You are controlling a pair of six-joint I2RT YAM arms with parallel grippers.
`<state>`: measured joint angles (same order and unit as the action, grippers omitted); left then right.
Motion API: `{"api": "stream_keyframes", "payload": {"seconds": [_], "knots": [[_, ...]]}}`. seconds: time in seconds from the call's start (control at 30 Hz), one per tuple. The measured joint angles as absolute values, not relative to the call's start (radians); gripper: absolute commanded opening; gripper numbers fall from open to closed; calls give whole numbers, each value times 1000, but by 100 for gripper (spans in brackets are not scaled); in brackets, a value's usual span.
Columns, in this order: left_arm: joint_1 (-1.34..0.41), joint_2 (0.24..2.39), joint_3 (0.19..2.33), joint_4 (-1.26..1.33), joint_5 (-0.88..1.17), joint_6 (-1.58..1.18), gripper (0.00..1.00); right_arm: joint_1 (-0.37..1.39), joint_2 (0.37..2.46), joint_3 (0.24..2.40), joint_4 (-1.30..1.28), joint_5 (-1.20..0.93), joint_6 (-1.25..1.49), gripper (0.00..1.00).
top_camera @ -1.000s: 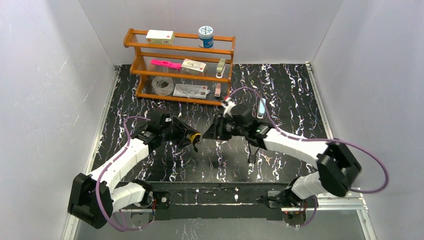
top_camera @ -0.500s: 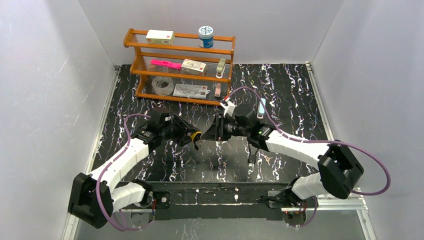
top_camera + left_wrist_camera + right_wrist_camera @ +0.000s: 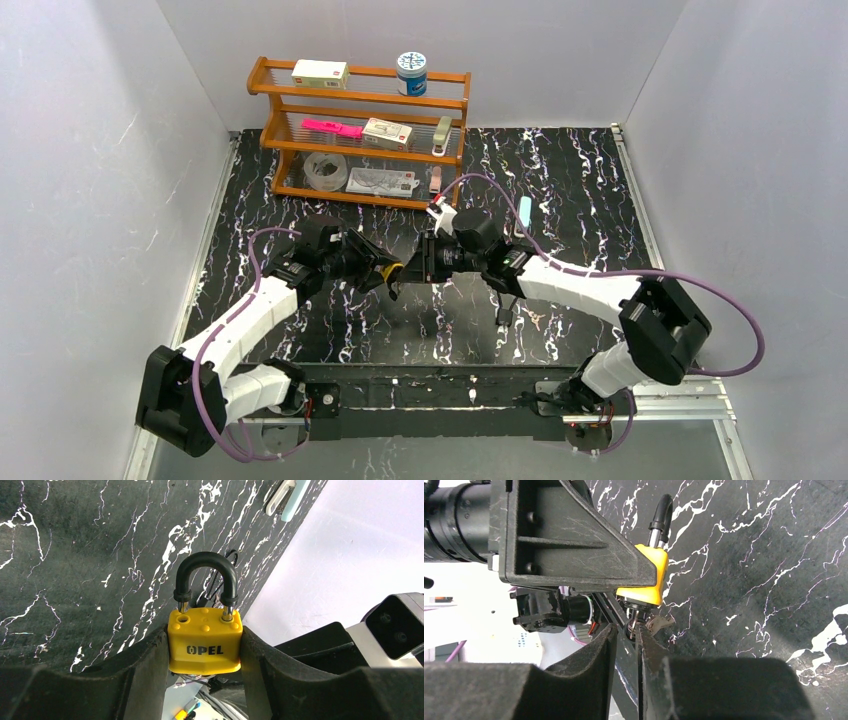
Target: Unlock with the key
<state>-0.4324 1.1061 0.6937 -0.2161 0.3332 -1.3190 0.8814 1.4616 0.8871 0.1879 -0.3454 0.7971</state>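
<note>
Three cameras, one padlock (image 3: 386, 270)
The overhead camera looks down over the whole table (image 3: 580, 180); both wrist cameras sit close, facing each other across that padlock.

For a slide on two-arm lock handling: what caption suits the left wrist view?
Left gripper clamps the yellow padlock by its body, black shackle protruding beyond the fingers, over the black marbled table.

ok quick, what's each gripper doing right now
Left gripper: shut on the padlock.
Right gripper: jaws nearly together at the key; grip cannot be told.
</note>
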Motion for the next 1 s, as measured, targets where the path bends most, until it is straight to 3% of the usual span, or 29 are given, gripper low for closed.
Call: {"api": "stream_keyframes", "payload": {"seconds": [0.13, 0.3, 1.0], "knots": [[-432, 1106, 694, -216, 337, -1319, 12, 894, 1478, 903, 162, -334, 782, 25], [-432, 1106, 694, -216, 337, -1318, 11, 902, 1486, 921, 120, -305, 768, 1], [-407, 1095, 662, -220, 247, -1309, 11, 924, 1644, 1114, -50, -241, 786, 1]]}}
